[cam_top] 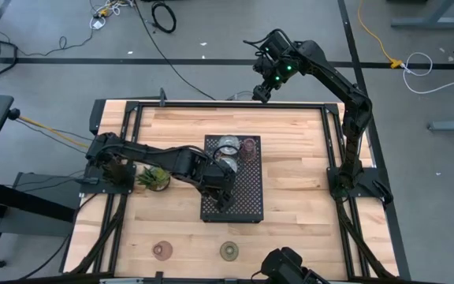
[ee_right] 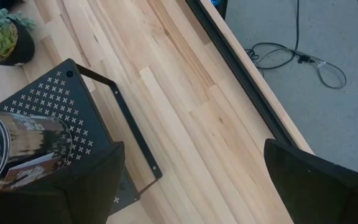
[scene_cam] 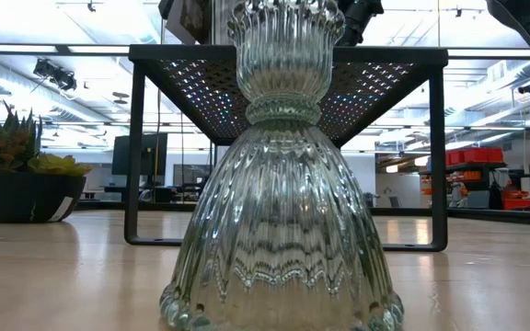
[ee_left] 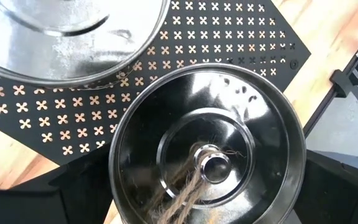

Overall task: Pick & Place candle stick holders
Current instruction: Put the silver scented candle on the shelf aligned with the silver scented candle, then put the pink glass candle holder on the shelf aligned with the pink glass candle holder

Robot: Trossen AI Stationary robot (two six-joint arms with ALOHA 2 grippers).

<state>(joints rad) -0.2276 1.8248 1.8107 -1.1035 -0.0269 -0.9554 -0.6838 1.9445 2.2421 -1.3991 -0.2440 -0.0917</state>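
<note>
Open over silver cup (ee_left: 207,149), left hand (cam_top: 221,183)

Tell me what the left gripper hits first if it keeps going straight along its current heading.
Most likely the shiny silver cup directly ahead of it, standing on the black perforated tray; the left wrist view looks straight into its open bowl. A second silver cup sits just beyond.

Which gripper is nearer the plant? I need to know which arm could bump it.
Left. The left gripper is over the black tray, just beside the plant, its arm passing right by it. The right gripper is raised beyond the table's far edge.
</note>
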